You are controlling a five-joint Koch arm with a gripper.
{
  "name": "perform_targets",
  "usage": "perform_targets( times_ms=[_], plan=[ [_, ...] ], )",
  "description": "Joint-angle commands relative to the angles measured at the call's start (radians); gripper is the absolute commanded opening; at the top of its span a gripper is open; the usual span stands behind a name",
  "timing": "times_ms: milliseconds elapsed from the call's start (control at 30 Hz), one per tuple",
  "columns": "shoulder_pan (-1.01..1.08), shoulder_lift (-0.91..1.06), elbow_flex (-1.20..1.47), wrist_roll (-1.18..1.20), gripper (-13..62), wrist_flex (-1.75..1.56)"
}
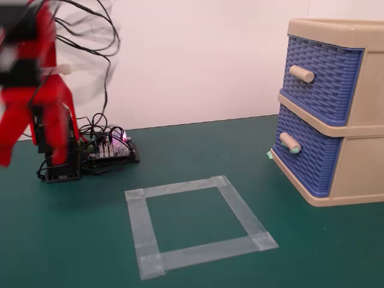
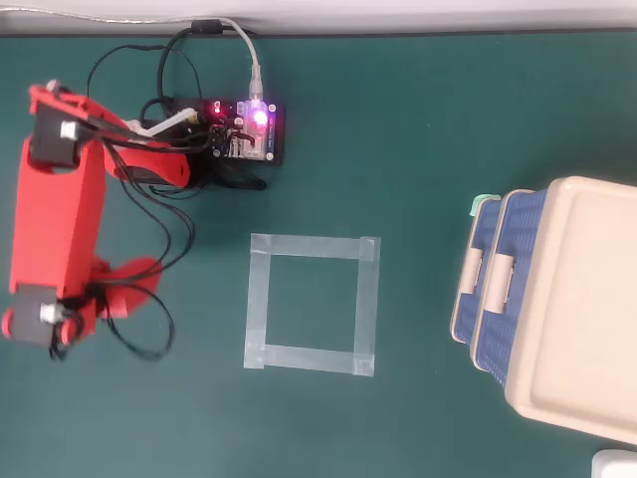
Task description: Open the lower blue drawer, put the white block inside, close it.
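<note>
The red hand (image 2: 127, 289) of the arm is blurred at the left side of both views, well apart from the cabinet; it is part open. The lower blue basket-weave plastic drawer (image 1: 306, 157) with the teal-tipped beige knob (image 1: 290, 143) is closed. A square of grey tape (image 2: 313, 304) lies on the green surface (image 2: 428, 119).
</note>
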Motion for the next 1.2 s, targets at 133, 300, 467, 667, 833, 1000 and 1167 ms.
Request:
perform_targets(
  times_ms=[133, 300, 467, 667, 833, 1000, 1167],
  plan=[
    [0.127, 0.284, 0.434, -0.164, 33.9, -0.222],
    [0.127, 0.528, 0.692, -0.135, 33.9, -0.233],
    [0.123, 0.575, 0.805, -0.077, 33.9, -0.232],
    [0.092, 0.575, 0.825, -0.089, 33.9, -0.230],
    [0.020, 0.574, 0.825, -0.089, 34.3, -0.229],
    [0.017, 0.574, 0.824, -0.089, 34.4, -0.229],
    [0.017, 0.574, 0.824, -0.089, 34.4, -0.229]
  ],
)
